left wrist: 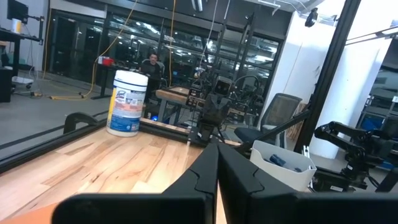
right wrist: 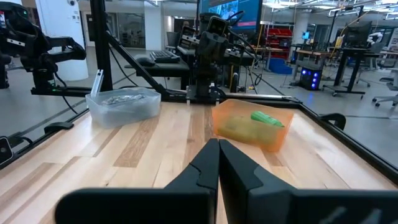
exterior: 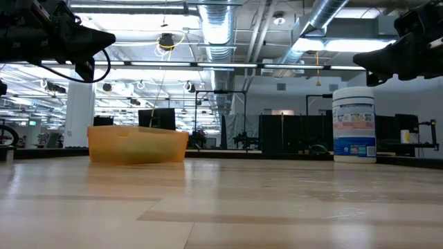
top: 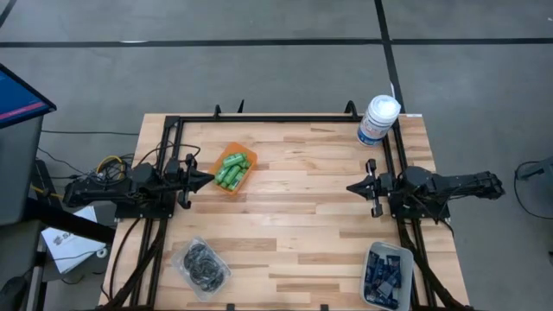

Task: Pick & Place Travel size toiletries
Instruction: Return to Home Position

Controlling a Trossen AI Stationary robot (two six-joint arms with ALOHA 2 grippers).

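Because no toiletry lies loose on the bench (top: 302, 229), my left fingers (top: 210, 179) and right fingers (top: 350, 187) hang closed, empty, presumably parked; green bottles (top: 233, 168) fill the orange bin (top: 250, 178), navy tubes (top: 384, 281) the gray bin (top: 386, 248).

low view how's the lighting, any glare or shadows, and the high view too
Low view: bright ceiling lights backlight the left gripper and right gripper into dark shapes, and the table shows pale sheen. High view: even light, no hard shadows around the orange bin and white canister.
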